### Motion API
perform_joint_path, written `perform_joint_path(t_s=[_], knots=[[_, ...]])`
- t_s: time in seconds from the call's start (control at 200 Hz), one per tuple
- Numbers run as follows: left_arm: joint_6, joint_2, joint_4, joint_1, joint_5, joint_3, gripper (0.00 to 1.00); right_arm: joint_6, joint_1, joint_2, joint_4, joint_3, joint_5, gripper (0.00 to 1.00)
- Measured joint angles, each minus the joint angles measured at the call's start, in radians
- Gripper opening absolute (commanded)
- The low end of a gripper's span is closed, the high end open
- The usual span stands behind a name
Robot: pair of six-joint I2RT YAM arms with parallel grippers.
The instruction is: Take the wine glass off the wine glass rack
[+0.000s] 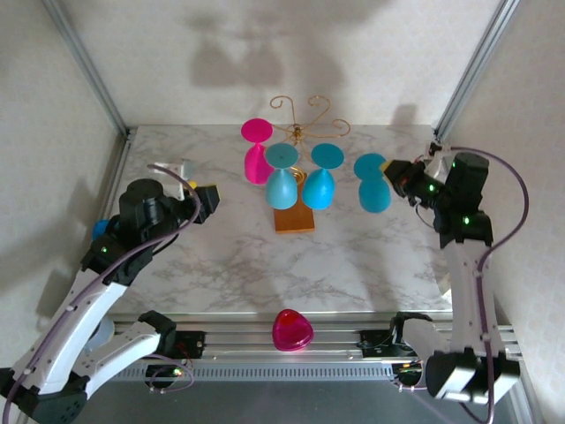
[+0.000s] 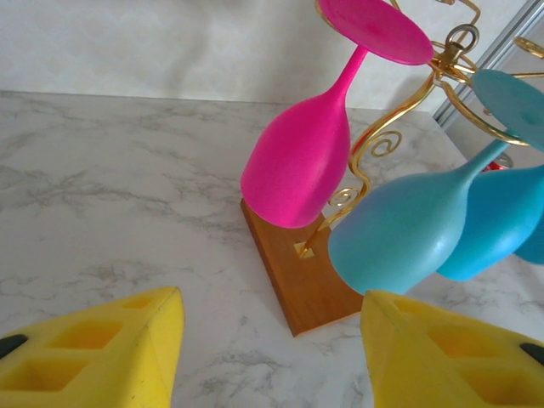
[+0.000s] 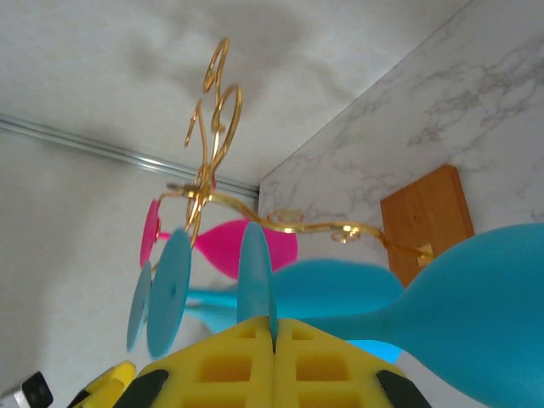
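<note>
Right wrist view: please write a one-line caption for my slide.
Right gripper closed on the foot of a blue wine glass, with the gold wine glass rack and a hanging pink glass behind.

Rack [image 2: 444, 66]: thin gold wire, polished metal, bright glints. Its base [image 2: 306, 280]: smooth orange-brown wood, low sheen. Pink glass [image 2: 297, 161] and blue glass [image 3: 476, 306]: matt, plastic-looking, no glare. Table [image 1: 221, 265]: smooth marble-pattern top. Gripper fingers [image 2: 102, 357]: yellow moulded plastic, matt. Frame post [image 1: 474, 71]: dull grey metal.
</note>
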Motion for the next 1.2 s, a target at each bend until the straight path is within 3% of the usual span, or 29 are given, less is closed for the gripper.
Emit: perform_joint_path(t_s=[0.325, 0.546, 0.781, 0.916, 1.076, 1.201], knots=[[-0.092, -0.111, -0.101, -0.001, 0.005, 0.016, 0.56, -0.063, 0.000, -0.295, -0.193, -0.088, -0.065, 0.00], [-0.156, -0.211, -0.168, -0.002, 0.012, -0.043, 0.55, -0.131, 0.065, -0.360, -0.319, -0.097, -0.082, 0.00], [-0.178, -0.198, -0.190, -0.002, 0.031, -0.093, 0.56, -0.134, 0.154, -0.401, -0.340, -0.109, -0.058, 0.00], [-0.177, -0.179, -0.190, -0.002, 0.035, -0.093, 0.56, -0.122, 0.292, -0.396, -0.332, -0.128, 0.018, 0.00], [-0.174, -0.152, -0.161, -0.002, 0.061, -0.112, 0.56, -0.144, 0.577, -0.295, -0.344, -0.091, 0.214, 0.00], [-0.175, -0.139, -0.137, -0.002, 0.088, -0.136, 0.56, -0.164, 0.733, -0.208, -0.332, -0.044, 0.349, 0.00]])
